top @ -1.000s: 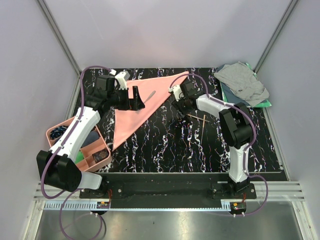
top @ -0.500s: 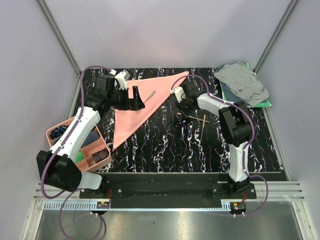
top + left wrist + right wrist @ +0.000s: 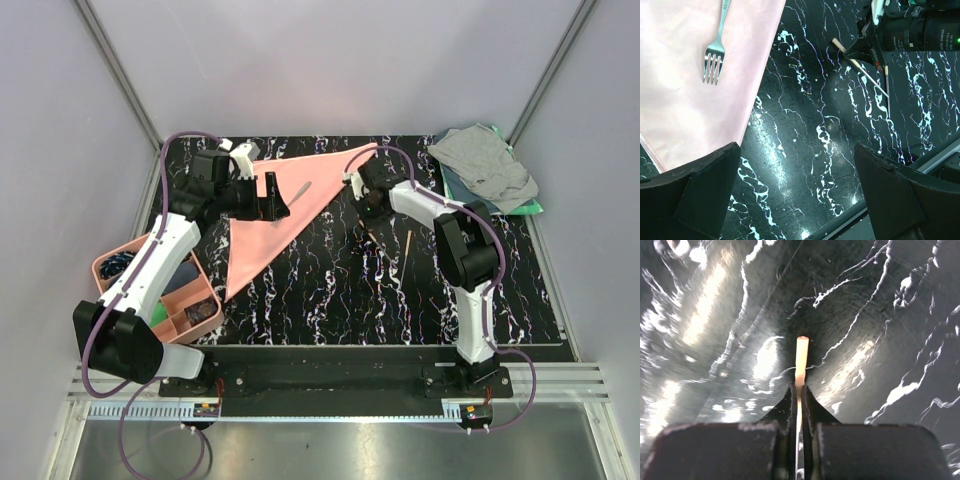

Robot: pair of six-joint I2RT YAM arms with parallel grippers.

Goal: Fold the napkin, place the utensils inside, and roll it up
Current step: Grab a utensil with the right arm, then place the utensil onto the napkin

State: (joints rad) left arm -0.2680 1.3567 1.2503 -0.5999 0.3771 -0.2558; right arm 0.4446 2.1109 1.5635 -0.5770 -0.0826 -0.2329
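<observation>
- Two sticks lie right of the napkin (image 3: 262, 225). The held stick (image 3: 801, 355) is clenched in the right gripper (image 3: 800, 389), low over the table (image 3: 330, 290). The loose stick (image 3: 408, 243) lies just beside it, to the right.
- Left gripper (image 3: 272, 200): spread wide, empty, above the far-left napkin, beside the fork (image 3: 715, 52) lying on it.
- Risk: the pinch is narrow, so the held stick may swivel or slip when lifted.
- Hidden: the held stick's rear length, behind the fingers.

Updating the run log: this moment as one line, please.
napkin: folded triangle, fork on it | right gripper: shut on stick | left gripper: open, empty | second stick: lying on table
</observation>
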